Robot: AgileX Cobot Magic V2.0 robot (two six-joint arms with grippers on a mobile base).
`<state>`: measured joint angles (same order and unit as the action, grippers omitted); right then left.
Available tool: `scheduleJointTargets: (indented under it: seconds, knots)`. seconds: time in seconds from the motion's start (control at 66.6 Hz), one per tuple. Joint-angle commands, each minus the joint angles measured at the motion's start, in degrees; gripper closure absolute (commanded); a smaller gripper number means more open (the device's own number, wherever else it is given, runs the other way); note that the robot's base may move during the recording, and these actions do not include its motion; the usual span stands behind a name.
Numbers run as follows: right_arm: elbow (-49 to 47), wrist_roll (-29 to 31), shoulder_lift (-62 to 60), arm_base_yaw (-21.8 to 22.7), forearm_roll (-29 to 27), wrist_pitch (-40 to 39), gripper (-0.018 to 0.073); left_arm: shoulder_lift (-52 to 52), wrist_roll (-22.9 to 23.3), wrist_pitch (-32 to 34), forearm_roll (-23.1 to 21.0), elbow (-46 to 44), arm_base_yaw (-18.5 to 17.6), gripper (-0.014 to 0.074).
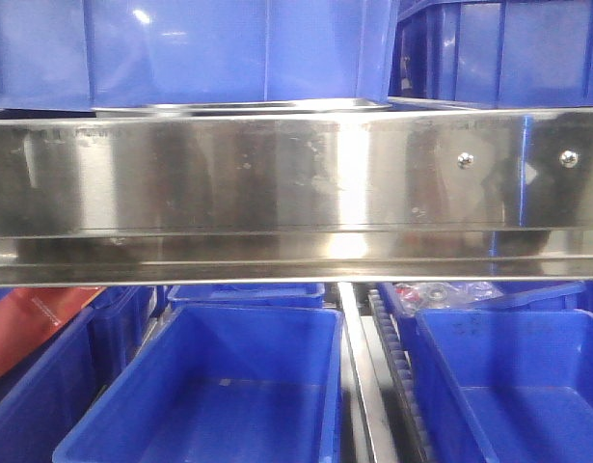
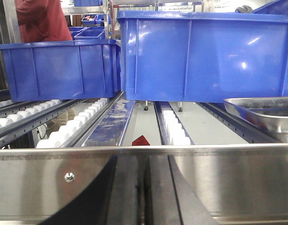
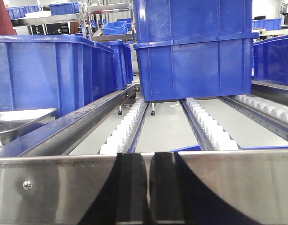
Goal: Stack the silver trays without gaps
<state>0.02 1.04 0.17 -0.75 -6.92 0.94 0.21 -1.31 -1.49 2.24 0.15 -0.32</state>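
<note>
Left hand (image 2: 144,164) and right hand (image 3: 148,159) are each seen as two dark fingers drawn together, with nothing clamped, low against a shiny steel rail (image 2: 237,178). Beyond the rail, a silver tray (image 2: 263,112) is lying flat on the roller table (image 2: 195,124) between the two arms, just beside blue bins (image 2: 200,56). Farther off, a red-shirted person (image 2: 40,18) is glimpsed.

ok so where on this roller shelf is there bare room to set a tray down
Left wrist view: the grey lane in front of the big blue bin, left of the silver tray, is bare. Right wrist view: the roller lanes before the stacked blue bins are bare too. Crowded at the back, where bins stand side by side.
</note>
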Motion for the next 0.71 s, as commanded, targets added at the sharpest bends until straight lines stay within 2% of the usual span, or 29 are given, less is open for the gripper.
scheduleJointTargets:
  seconds: [0.0, 0.691]
  knots:
    - [-0.02, 0.07, -0.17, 0.3, 0.3, -1.44, 0.0581, -0.21, 0.53, 0.72, -0.34, -0.15, 0.13, 0.0572]
    - [-0.02, 0.07, -0.17, 0.3, 0.3, -1.89, 0.0581, -0.21, 0.53, 2.61, -0.34, -0.15, 0.13, 0.0572]
